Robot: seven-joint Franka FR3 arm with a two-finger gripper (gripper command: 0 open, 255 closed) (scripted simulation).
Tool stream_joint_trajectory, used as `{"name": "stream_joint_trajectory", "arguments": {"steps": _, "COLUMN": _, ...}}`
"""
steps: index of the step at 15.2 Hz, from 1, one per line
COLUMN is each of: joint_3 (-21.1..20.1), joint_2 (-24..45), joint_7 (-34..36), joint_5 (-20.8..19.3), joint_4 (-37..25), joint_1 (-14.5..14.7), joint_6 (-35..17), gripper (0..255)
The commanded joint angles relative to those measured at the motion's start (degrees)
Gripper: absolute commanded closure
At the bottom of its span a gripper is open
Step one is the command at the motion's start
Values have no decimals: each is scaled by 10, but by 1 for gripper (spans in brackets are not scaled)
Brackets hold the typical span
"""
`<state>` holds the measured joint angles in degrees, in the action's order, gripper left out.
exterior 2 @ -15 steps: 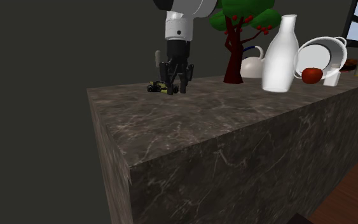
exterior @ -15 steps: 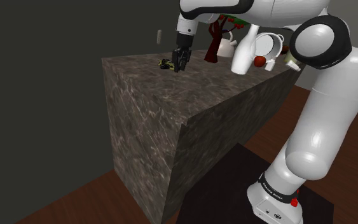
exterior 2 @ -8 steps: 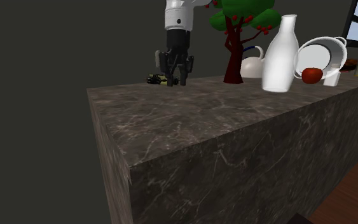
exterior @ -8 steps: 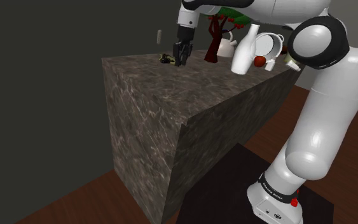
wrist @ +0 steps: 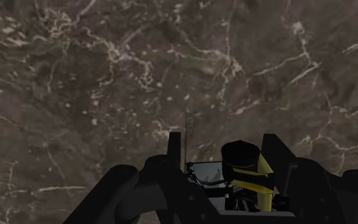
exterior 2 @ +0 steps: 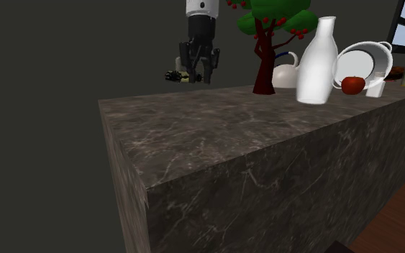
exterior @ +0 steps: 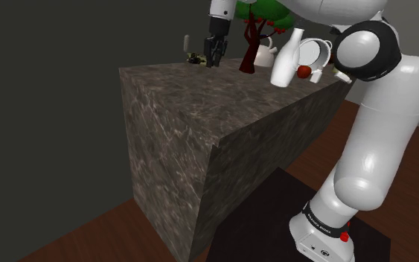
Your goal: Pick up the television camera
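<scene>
- Clamping a small black-and-yellow television camera (exterior 2: 175,75), the tool (exterior 2: 200,77) hangs above the dark marbled worktop (exterior 2: 229,129).
- Camera sits between the fingers (wrist: 275,151), jutting toward the second exterior view's left, clear of the worktop.

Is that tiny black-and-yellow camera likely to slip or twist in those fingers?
Probably light: the television camera is small beside the gripper. It sticks out sideways from the grasp, so it might twist. It looks rigid, unlikely to flop.
</scene>
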<state>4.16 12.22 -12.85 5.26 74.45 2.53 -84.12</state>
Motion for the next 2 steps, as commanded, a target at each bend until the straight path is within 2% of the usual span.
{"name": "stream_joint_trajectory", "arguments": {"steps": 1, "joint_3": 0, "joint_2": 6, "joint_7": 0, "joint_5": 1, "joint_4": -18, "joint_1": -1, "joint_6": 12, "gripper": 255}}
{"name": "stream_joint_trajectory", "arguments": {"steps": 2, "joint_3": 0, "joint_2": 6, "joint_7": 0, "joint_5": 1, "joint_4": -18, "joint_1": -1, "joint_6": 12, "gripper": 255}}
